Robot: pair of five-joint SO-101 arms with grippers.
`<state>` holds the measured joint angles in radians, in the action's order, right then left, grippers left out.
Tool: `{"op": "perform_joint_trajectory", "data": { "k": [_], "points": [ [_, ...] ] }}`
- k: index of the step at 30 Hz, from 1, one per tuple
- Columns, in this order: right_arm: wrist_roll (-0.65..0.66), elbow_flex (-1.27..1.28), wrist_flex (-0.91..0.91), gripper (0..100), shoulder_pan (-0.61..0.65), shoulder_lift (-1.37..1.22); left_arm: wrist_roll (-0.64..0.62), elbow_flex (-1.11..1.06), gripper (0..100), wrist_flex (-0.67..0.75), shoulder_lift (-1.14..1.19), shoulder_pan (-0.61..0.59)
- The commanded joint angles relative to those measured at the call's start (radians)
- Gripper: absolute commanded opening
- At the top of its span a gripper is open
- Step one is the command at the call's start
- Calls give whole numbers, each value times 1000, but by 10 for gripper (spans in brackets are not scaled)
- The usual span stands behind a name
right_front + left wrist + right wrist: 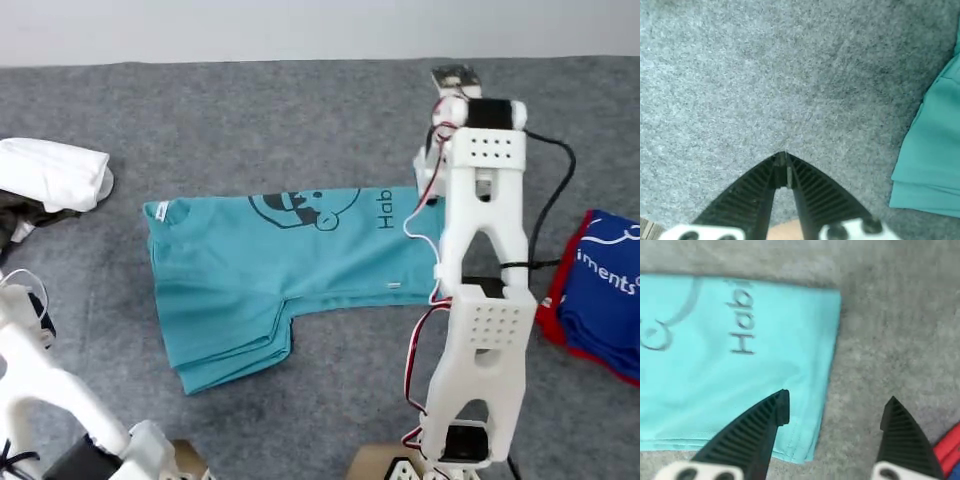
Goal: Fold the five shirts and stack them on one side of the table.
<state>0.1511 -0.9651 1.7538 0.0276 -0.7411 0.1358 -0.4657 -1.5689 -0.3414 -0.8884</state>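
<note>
A teal shirt (260, 270) lies partly folded in the middle of the grey table, its printed front up. My right arm (480, 250) stretches over the shirt's right end. In the right wrist view my right gripper (837, 410) is open, straddling the side edge of the teal shirt (715, 365), with one finger above the cloth and the other above the bare table. My left arm (40, 380) stays at the near left corner. My left gripper (782, 165) is shut with nothing in it, above bare table, with the teal shirt (935, 150) off to one side.
A folded white shirt (55, 170) rests on a dark garment (25, 212) at the left edge. A blue shirt (605, 290) lies on a red one (548, 315) at the right edge. The grey felt table (250, 110) is bare at the back.
</note>
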Motion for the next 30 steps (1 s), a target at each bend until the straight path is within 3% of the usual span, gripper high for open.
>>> {"op": "perform_joint_trajectory", "data": {
  "k": [1,4,10,14,18,25,30],
  "points": [
    [54,-55,42,296,25,45,-5,13,3,0,-32,-2],
    [124,-41,42,272,41,77,-5,33,3,-29,-32,-6],
    [299,91,44,129,105,206,-5,116,3,-84,-32,-28],
    [385,269,42,119,189,341,12,136,3,-46,-28,-92],
    [437,450,41,119,302,437,126,136,3,-5,-31,-160],
    [428,654,36,108,492,458,224,131,3,91,-23,-316],
    [292,664,-53,12,613,456,226,130,3,100,-23,-347]
  ]
}}
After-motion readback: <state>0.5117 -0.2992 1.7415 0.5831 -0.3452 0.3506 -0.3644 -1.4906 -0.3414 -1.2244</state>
